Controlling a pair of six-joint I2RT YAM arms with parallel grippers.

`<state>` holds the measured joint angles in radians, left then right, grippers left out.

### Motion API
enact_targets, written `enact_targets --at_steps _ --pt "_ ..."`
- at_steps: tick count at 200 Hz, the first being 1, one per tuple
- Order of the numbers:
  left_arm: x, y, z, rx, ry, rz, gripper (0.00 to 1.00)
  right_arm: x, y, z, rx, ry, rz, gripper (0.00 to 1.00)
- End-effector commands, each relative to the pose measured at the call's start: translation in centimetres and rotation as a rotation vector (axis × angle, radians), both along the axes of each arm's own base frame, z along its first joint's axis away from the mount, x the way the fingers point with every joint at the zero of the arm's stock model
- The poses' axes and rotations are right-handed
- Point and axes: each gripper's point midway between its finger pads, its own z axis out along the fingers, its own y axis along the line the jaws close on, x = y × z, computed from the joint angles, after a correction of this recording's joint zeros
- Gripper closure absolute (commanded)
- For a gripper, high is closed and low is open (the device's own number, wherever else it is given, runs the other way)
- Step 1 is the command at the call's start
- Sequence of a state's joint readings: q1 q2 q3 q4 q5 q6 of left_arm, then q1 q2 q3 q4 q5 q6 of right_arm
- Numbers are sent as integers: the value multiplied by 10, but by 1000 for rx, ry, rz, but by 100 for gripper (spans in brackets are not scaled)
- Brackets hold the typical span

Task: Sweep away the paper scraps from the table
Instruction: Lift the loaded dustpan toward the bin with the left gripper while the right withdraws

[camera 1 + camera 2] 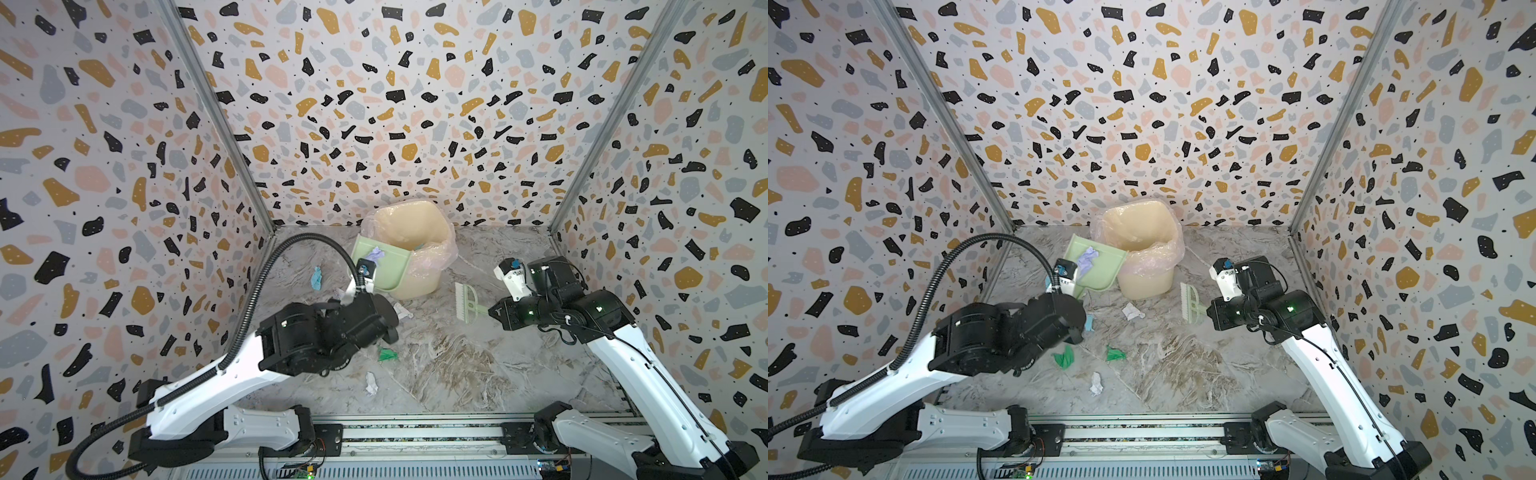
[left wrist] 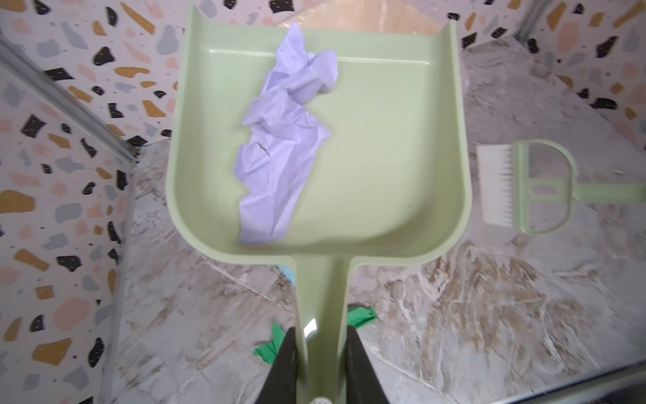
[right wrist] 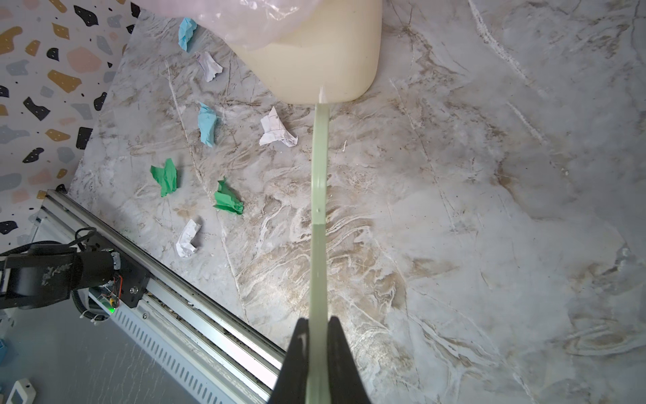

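My left gripper (image 2: 321, 330) is shut on the handle of the pale green dustpan (image 2: 384, 157), which is lifted with its front lip at the bin's rim (image 1: 415, 245). A crumpled lilac scrap (image 2: 283, 140) lies in the pan. My right gripper (image 3: 318, 320) is shut on the handle of the pale green brush (image 3: 320, 175), whose white bristles (image 1: 460, 300) are down by the bin's base. Several paper scraps lie on the table (image 1: 478, 365): light blue (image 3: 207, 124), white (image 3: 276, 131), green (image 3: 228, 197), green (image 3: 164, 176) and white (image 3: 187, 238).
The cream bin (image 1: 1142, 245) with a pink plastic liner stands at the back middle, near the rear wall. Speckled walls close in the left, right and back. An aluminium rail (image 1: 415, 432) runs along the front edge between the two arm bases.
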<state>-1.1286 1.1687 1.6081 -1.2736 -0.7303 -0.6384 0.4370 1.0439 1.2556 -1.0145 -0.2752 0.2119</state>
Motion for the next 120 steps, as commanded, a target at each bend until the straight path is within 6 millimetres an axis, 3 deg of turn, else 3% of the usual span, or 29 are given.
enact_targets --at_steps 1,36,76,120 --pt "17 16 6 134 15 -35 100 -1 2 12 27 -43 30 100" --pt "50 30 6 203 63 -9 100 -1 1 15 31 -58 35 100" --pt "82 29 3 290 92 -25 100 0 0 11 38 -64 39 100" --pt "116 28 19 398 50 -26 100 1 3 7 58 -54 55 100"
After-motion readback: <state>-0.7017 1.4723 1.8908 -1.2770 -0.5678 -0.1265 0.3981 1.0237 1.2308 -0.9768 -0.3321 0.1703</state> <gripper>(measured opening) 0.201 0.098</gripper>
